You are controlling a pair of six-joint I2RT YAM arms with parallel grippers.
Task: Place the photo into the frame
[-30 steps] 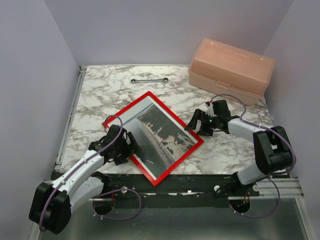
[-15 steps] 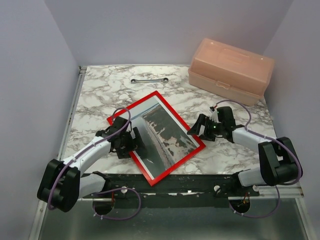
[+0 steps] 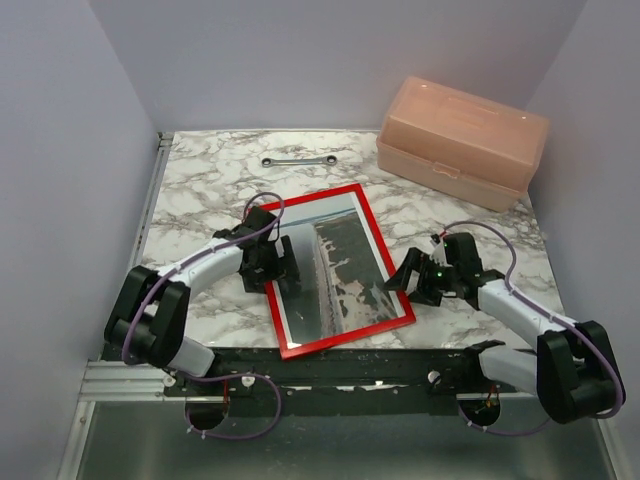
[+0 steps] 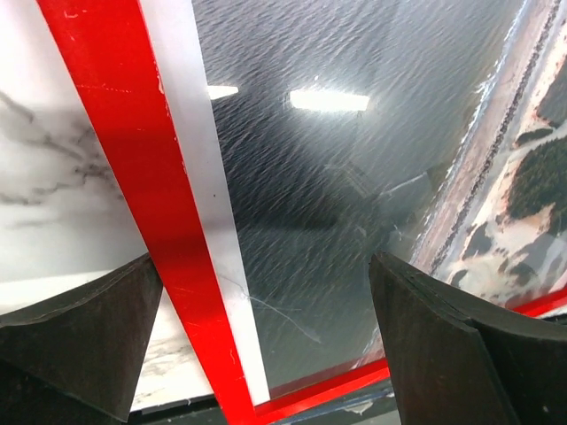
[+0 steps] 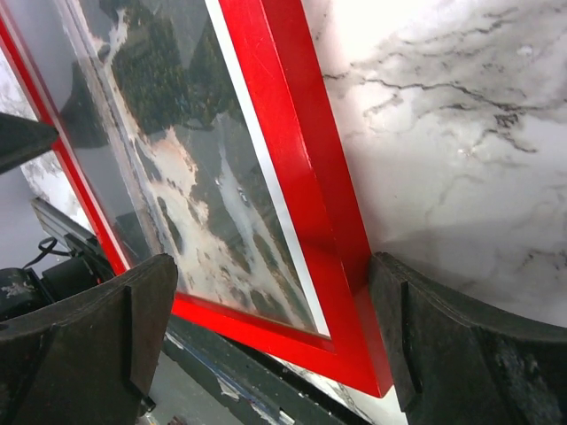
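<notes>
The red frame [image 3: 345, 338] lies face up on the marble table, its near corner at the front edge. The photo [image 3: 335, 265], a grey-green shoreline picture with a white border, sits inside it under a reflective surface. My left gripper [image 3: 283, 268] is open and straddles the frame's left side; the left wrist view shows the red bar [image 4: 133, 168] and the photo [image 4: 354, 177] between its fingers [image 4: 461, 345]. My right gripper [image 3: 410, 283] is open at the frame's near right corner [image 5: 301, 168]. One right finger [image 5: 443, 345] is against the frame's outer edge, the other over the photo [image 5: 177, 177].
A pink plastic box [image 3: 462, 140] stands at the back right. A small wrench [image 3: 299, 160] lies at the back, beyond the frame. The black front rail [image 3: 350, 368] runs just below the frame's near edge. Walls close in the table on three sides.
The frame has turned clockwise from a diamond pose to nearly square with the table. The left gripper moved farther back along its left side; the right gripper moved nearer, to the near right corner.
</notes>
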